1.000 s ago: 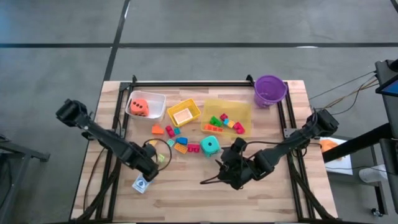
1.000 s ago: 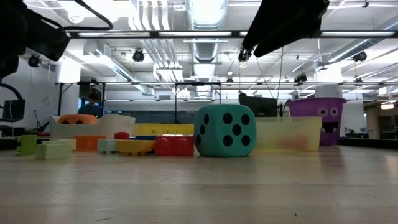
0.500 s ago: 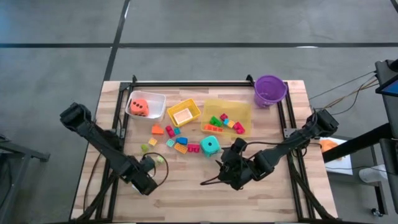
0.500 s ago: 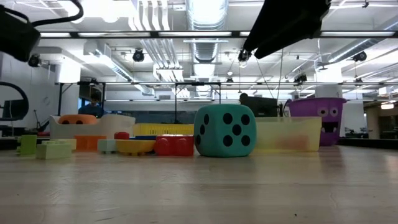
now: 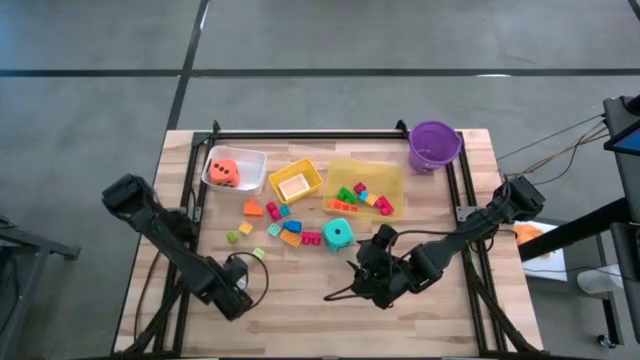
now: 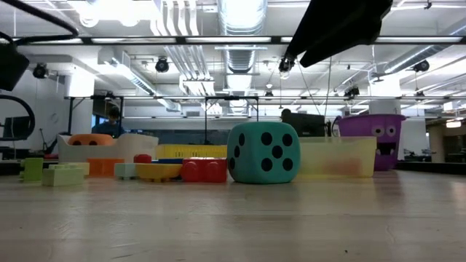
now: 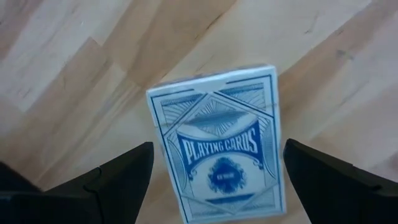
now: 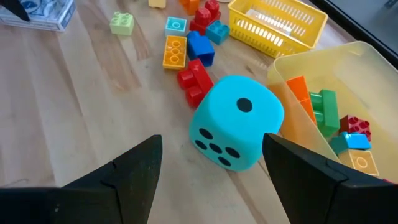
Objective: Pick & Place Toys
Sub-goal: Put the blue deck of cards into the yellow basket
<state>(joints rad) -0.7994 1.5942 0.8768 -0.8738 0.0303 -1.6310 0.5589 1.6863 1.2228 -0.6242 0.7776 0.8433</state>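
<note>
A blue-white card box (image 7: 211, 112) lies flat on the wooden table near its front left. My left gripper (image 7: 217, 149) points straight down over it, open, one finger on either side and clear of the box. In the high view this gripper (image 5: 232, 295) hides the box. A teal die (image 5: 338, 234) stands on the table at the middle. My right gripper (image 8: 211, 142) hangs open on its near side, slanting down toward the die (image 8: 236, 121) without touching it. Loose bricks (image 5: 282, 226) lie left of the die. An orange die (image 5: 226, 172) sits in a clear bin.
At the back stand a clear bin (image 5: 250, 158), a yellow basket (image 5: 295, 182), a yellow see-through bin (image 5: 390, 180) holding several bricks, and a purple bucket (image 5: 434, 145). A black frame (image 5: 300, 134) runs along the table's far edge and sides. Bare wood lies along the near edge.
My left gripper has moved toward the table's near edge and down, coming over the card box, which it now covers in the high view. It has stayed open. The card box has not moved.
</note>
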